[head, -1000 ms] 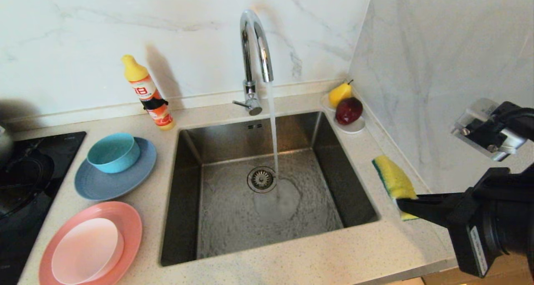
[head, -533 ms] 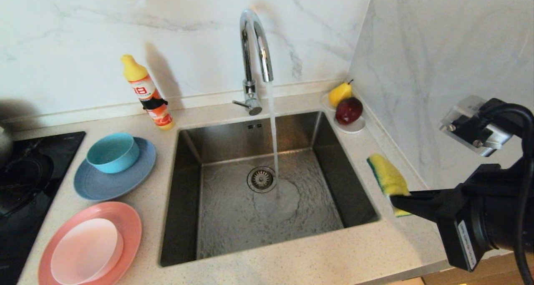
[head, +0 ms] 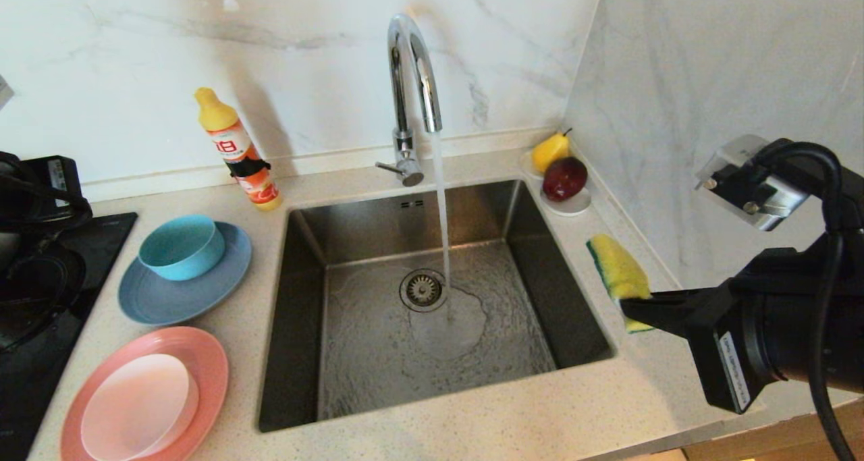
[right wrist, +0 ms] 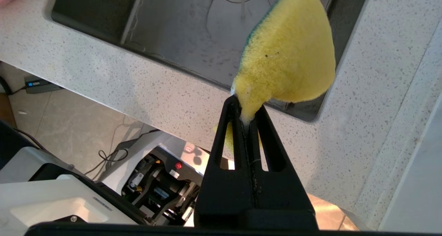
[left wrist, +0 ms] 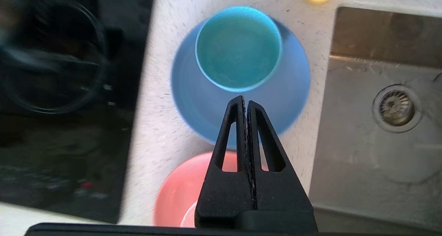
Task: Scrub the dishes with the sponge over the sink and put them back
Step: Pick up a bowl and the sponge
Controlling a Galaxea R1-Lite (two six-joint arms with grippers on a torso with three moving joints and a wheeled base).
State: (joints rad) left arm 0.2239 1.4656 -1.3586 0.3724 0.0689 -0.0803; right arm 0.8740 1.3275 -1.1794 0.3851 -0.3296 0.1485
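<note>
Head view: right claw (head: pixel 631 307) pinching the yellow sponge (head: pixel 617 272) by its narrow end, above the table (head: pixel 472 427) at the sink's (head: pixel 304 326) right rim.
Left claw (left wrist: pixel 244 103), pressed together and empty, hangs over the grey-blue plate (left wrist: pixel 193 104) holding the teal bowl (left wrist: pixel 238 47); tap (head: pixel 408 76) running.

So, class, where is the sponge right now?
In the head view the sponge is held off the counter in the right gripper, just right of the sink.
</note>
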